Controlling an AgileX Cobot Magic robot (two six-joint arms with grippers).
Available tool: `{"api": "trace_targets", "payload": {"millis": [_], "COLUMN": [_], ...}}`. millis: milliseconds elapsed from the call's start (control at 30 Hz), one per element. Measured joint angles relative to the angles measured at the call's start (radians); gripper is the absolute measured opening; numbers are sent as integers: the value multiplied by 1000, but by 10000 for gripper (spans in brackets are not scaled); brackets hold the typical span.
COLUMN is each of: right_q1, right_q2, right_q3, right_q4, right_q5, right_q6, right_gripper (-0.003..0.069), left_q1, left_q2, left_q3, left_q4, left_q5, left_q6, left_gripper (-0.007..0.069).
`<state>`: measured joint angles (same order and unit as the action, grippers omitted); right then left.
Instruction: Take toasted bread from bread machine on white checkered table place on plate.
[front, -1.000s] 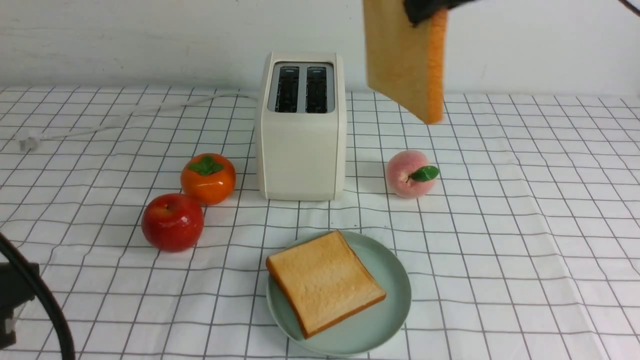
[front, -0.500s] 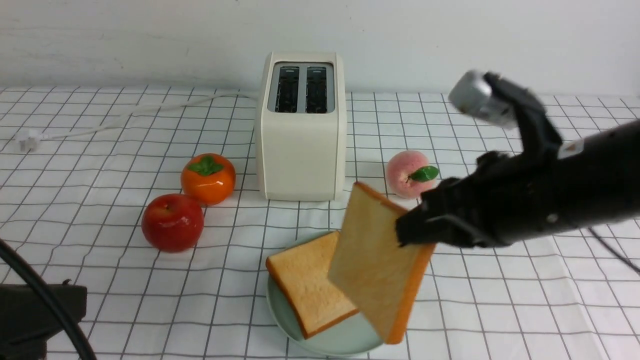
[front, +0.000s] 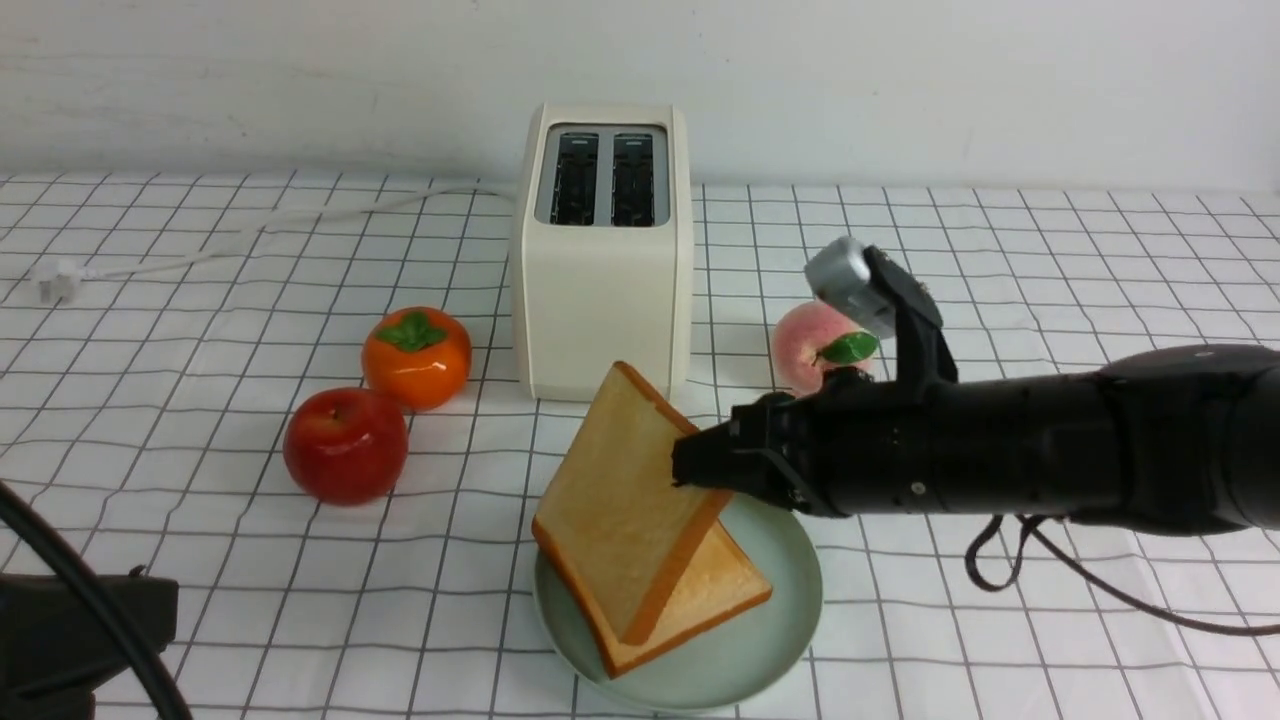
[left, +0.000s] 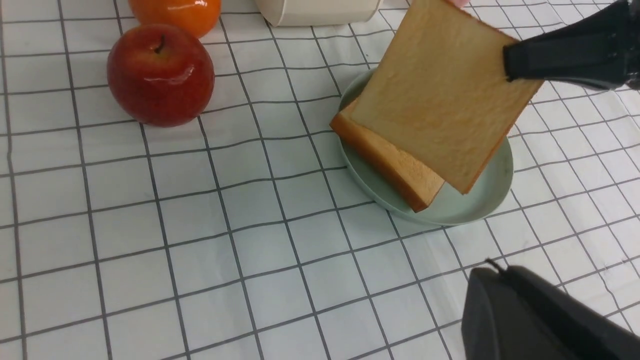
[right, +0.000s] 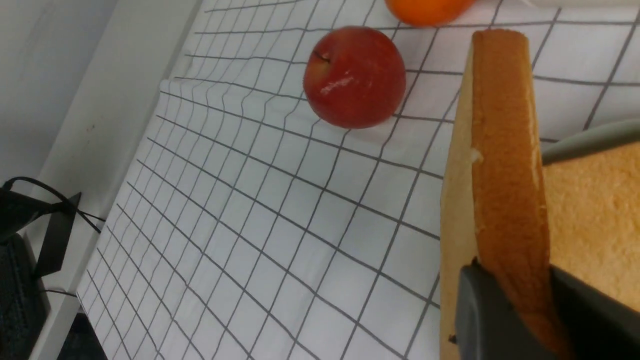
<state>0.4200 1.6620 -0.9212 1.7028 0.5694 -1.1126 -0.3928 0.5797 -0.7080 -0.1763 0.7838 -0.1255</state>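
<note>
Red apple (front: 345, 444), orange persimmon (front: 416, 356) beside it — peach (front: 800, 345) apart

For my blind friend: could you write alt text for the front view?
The right tool holds a toast slice tilted over a second slice lying flat on a green plate. Behind stands a white toaster, slots empty, with an apple and orange fruit left of it, a peach right.
</note>
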Motion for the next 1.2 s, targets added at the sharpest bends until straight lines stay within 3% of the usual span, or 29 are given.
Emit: {"api": "trace_targets", "payload": {"millis": [300,533,667,733,967,1033,1133,1167,1200], "right_q1": [0,0,-8,-27,-130,-152,-175,-175,-178], "right_q2": [45,45,32,12,-111,-151,-248,-255,-297], "right_q3": [0,0,0,0,0,-2,-36,-36,-61], "right_q4": [12,-23,-128,-201,-591,-712,-938,-938,-1036], "right_q5": [-43,-53,-54,-53,-7,37,165,165,231], "right_q6": [-2,-2,24,72,370,464,640,651,718], "right_gripper": [123,366,529,560,540,505,398,388,331], "left_q1": [0,0,0,0,0,0,0,0,0], "left_q2": [0,0,0,0,0,0,0,0,0], "left_q3": [0,0,0,0,0,0,0,0,0], "left_q4": [-1,-3,-4,-6,-25,-29,-35,-36,-36], "left_q5": [0,0,-1,-10,-72,-83,-104,-106,-122], "left_q6": [0,0,0,0,8,14,20,20,22], "left_gripper": [-13,-13,-13,-13,-13,-13,-13,-13,-13]}}
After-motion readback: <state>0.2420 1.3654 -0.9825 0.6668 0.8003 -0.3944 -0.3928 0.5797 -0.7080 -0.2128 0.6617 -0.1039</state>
